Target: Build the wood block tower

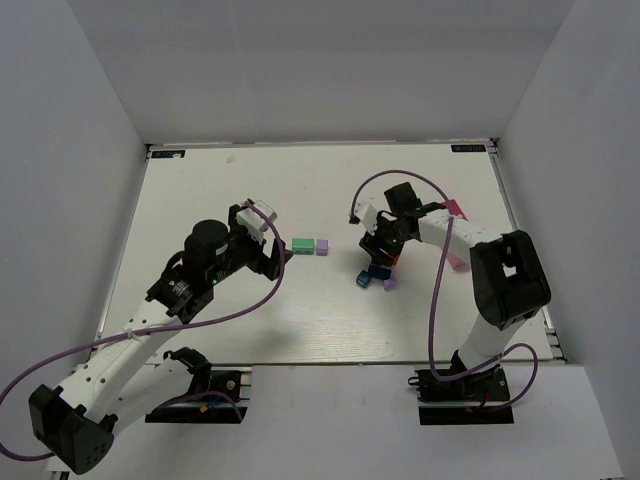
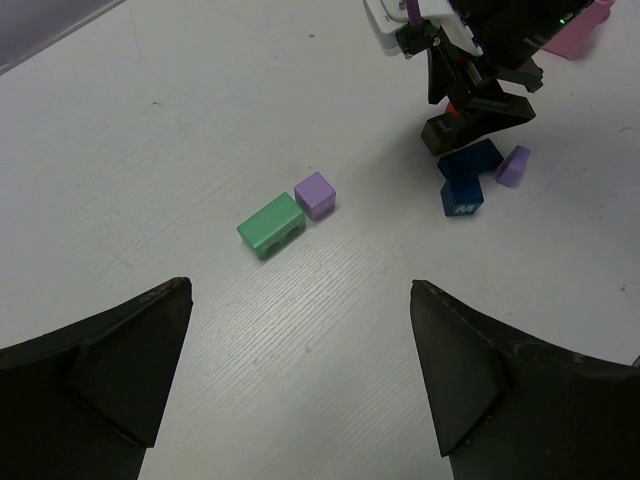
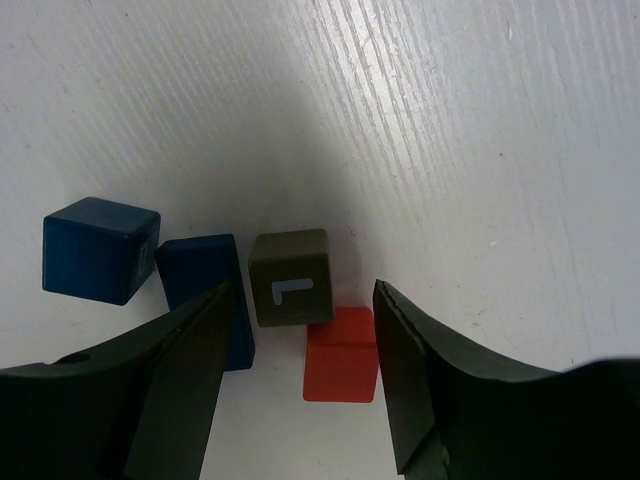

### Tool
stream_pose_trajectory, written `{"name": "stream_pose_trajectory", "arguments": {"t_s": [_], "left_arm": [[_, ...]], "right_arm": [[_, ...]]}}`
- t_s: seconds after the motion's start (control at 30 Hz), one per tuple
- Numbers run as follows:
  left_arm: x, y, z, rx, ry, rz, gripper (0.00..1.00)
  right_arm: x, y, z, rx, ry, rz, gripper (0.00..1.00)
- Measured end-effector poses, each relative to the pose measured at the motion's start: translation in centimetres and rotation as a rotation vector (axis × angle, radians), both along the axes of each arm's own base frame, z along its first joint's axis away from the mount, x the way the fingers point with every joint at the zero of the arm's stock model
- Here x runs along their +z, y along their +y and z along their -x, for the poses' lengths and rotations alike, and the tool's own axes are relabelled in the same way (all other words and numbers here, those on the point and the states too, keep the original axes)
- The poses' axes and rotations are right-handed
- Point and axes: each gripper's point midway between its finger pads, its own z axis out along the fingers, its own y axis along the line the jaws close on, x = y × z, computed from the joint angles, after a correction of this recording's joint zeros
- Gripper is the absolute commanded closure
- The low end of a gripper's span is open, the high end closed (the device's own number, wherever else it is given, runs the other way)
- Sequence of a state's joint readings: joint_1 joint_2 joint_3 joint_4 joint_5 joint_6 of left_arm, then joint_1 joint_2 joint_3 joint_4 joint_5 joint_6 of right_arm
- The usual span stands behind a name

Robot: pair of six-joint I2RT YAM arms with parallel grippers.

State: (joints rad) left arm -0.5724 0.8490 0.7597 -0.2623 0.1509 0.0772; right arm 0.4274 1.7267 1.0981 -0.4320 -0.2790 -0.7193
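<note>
On the white table (image 1: 330, 330), right of centre: found a cluster (image 1: 375, 278) of wood blocks under the right gripper (image 1: 383, 255). Counted 5 pieces there across the 2 wrist views:
- blue cube (image 3: 100, 250)
- blue bar (image 3: 205, 295), touching the cube
- dark olive block (image 3: 290, 277), marked with a white L
- red block (image 3: 342, 367)
- small purple block (image 2: 513, 166), just beside the blue pair

Saw the dark olive block overlapping 1 corner of the red block; cannot tell whether resting on it or raised above it. Logged right fingers (image 3: 420, 380) as apart, flanking the dark olive block, with bare table showing between the block and 1 finger. Could not resolve contact on the other side.

Near table centre, well apart from the cluster: noted green bar (image 1: 303, 245) and purple cube (image 1: 322, 245) touching end to end, both lying flat. Logged left gripper (image 2: 300, 290) as spread wide, holding nothing, hovering near the green bar and pointed toward it.

Spotted pink tray (image 2: 575, 35) at the far right, partly hidden behind the right arm.
</note>
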Motion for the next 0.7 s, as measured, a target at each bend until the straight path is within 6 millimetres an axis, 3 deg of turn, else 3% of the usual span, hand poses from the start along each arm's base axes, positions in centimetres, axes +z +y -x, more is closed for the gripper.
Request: {"name": "stream_pose_trajectory", "arguments": {"t_s": [0.2,0.37,0.7], "left_arm": [[-0.1,-0.1,0.0,-0.005,0.003,0.000,0.00],[-0.1,-0.1,0.0,-0.007,0.005,-0.001,0.00],[-0.1,-0.1,0.0,-0.007,0.004,-0.001,0.00]], "right_arm": [[-0.7,-0.2,0.0,0.008,0.006,0.020,0.51],[-1.0,-0.2,0.1,0.022,0.015,0.032,0.72],[-0.6,1.1,0.7,0.123,0.007,0.017,0.81]]}}
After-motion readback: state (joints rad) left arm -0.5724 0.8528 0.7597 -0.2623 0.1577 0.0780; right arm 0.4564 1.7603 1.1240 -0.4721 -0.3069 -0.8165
